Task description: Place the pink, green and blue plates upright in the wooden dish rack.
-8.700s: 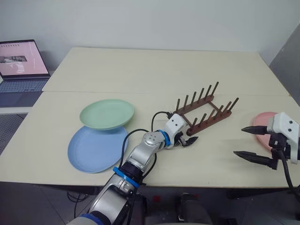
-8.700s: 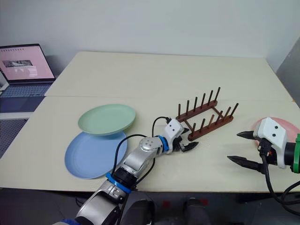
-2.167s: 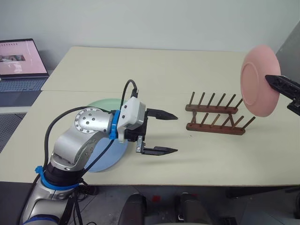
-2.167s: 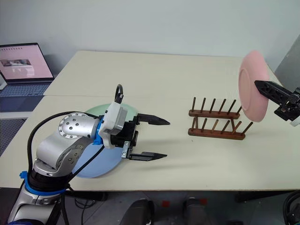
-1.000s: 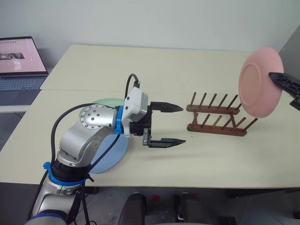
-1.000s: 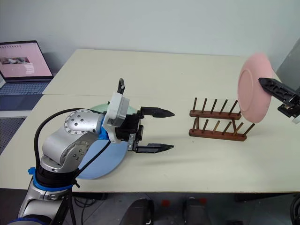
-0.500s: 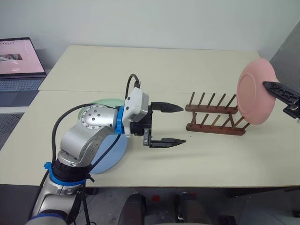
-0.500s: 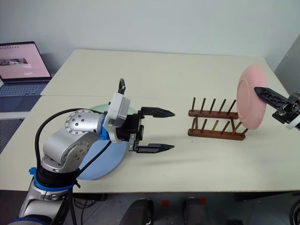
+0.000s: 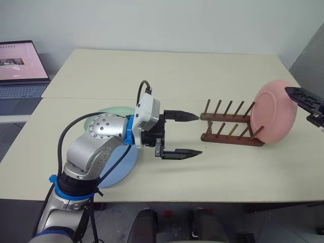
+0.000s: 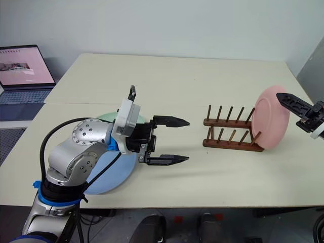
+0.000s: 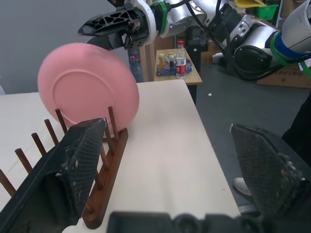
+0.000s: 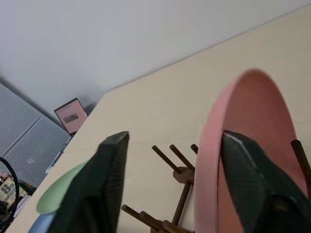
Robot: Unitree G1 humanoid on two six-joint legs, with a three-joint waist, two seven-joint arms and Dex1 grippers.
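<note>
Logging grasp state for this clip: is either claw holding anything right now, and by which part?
Nothing is held. The right claw stands open around the pink plate's top rim as it leans at the dish rack's end; the left claw is open and empty.

The robot's left arm covers most of the pale mint green round plate (image 9: 114,109) and much of the light blue round plate (image 9: 121,164), so how the 2 overlap cannot be told. The open laptop (image 9: 20,68) is cut off by the picture's left edge. The right gripper (image 10: 304,112) runs off the right edge, with 1 black finger in sight beside the salmon pink round plate (image 9: 273,118). That plate hides the last pegs of the dark brown wooden dish rack (image 9: 230,126); which slot holds it cannot be told. In the right wrist view its rim is blurred.
</note>
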